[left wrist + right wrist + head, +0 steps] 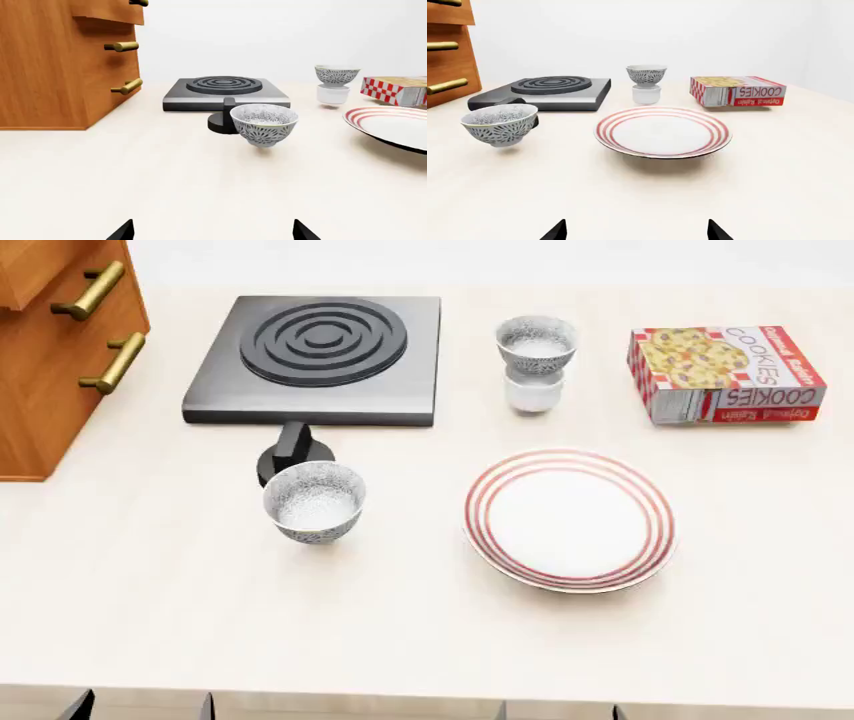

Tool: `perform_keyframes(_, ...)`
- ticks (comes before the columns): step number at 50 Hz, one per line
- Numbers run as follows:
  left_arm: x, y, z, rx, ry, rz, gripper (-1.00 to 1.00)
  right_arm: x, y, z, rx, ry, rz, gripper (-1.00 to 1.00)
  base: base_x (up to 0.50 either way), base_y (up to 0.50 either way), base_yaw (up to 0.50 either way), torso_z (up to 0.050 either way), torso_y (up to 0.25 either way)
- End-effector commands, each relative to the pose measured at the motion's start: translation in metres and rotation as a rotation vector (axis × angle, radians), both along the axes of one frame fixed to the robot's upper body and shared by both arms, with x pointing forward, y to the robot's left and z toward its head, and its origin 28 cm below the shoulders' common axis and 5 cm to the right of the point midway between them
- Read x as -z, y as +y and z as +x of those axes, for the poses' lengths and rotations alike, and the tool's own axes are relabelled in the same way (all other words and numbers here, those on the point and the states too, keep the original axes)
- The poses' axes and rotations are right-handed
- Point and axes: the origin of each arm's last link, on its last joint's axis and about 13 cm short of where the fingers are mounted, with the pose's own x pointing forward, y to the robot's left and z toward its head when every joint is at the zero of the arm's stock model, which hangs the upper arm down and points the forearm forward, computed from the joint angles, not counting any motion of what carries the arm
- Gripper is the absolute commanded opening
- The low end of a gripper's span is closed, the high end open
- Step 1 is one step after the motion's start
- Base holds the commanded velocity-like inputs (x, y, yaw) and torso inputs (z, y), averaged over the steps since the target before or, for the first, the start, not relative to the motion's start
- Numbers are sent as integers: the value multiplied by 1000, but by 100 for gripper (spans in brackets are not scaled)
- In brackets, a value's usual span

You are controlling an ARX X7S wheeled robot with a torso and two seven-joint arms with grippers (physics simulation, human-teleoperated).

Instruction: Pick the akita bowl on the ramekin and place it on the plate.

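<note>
The akita bowl [537, 343], grey-black speckled, sits upright on the white ramekin [534, 392] at the back of the table, between the hotplate and the cookie box. It also shows in the left wrist view as bowl [337, 75] on ramekin [332, 94], and in the right wrist view as bowl [646, 75] on ramekin [646, 94]. The red-ringed plate [570, 518] lies in front of them, with nothing on it. My left gripper [213, 232] and right gripper [637, 232] are both open and hold nothing, low near the table's front edge, far from the bowl.
A second speckled bowl [315, 500] stands alone left of the plate, beside a black knob [294, 455]. A dark hotplate [320, 345] sits at the back left, a cookie box [725, 373] at the back right, and a wooden drawer cabinet [54, 340] at the far left.
</note>
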Motion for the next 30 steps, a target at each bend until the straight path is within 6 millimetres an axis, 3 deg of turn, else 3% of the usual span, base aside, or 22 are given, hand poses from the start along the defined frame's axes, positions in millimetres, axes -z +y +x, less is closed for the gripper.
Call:
perform_keyframes(1,1,0,0,-4,4,-1,100,-1,1,0,3,-13,-17,100,0,0,0,0,0)
perform_keyframes(11,-39,4,-8,-20,-78,3,100,-35,1,-10,10,-89,-7,100,0,0,0,0,0)
perform_keyframes(24,-102,0,-37,-14,-206,28,100,-90,4,-31,-13,-215,0,100,0,0,0,0,0)
perform_keyframes(30,-113,-2,-43,-4,-225,26,100,-104,5,-38,-31,-246,20,100,0,0,0,0,0)
